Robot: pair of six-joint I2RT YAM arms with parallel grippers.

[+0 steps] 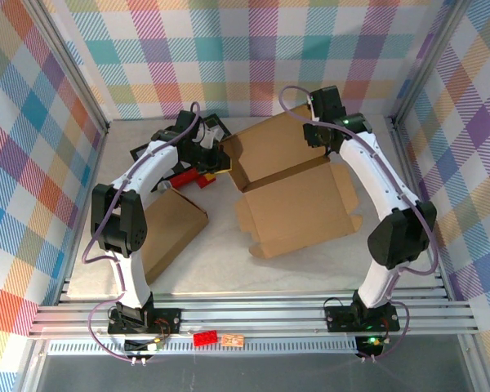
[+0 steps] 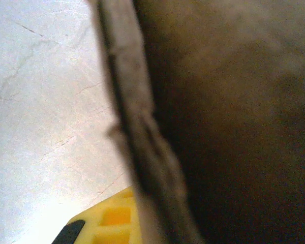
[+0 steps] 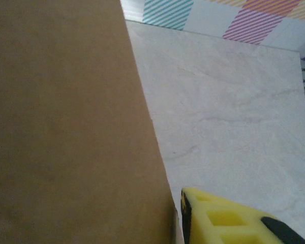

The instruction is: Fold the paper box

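Where the paper box (image 1: 298, 208) sits: we see it mid-counter, opened out nearly flat, between the two arms.
Box material: plain brown cardboard, matte, with die-cut flaps and tabs along the near and right edges and straight creases between panels.
Rear panel: it looks tilted up along a crease at the far side; we cannot tell how steeply.
Left end effector (image 1: 206, 153): at the box's far-left corner, pressed together. We read it as pinching the cardboard edge.
Left wrist view: a raw, fuzzy, layered cardboard edge runs down the frame. A yellow foam-like fingertip (image 2: 109, 223) sits just beside it, and the far side is dark brown and blurred.
Right end effector (image 1: 318, 135): at the far-right edge of the rear panel; we cannot tell whether it is spread or gripping.
Right wrist view: a smooth brown panel face covers the left half. One yellow ribbed fingertip (image 3: 218, 218) sits just right of its edge, with bare counter beyond.
Counter (image 1: 220, 269): pale, marble-like, with faint veins that show up in the wrist views.
Cardboard sheet (image 1: 170, 229): a second brown piece lying near-left, partly under the left arm, apart from the box.
Red-and-yellow item (image 1: 192, 175): small and near the left end effector; we cannot identify it.
Open room: bare counter along the near edge and at the far right.
Walls (image 1: 253, 49): plaid panels in a metal frame, close on three sides.
Red brick (image 1: 204, 337): on the rail by the arm bases.
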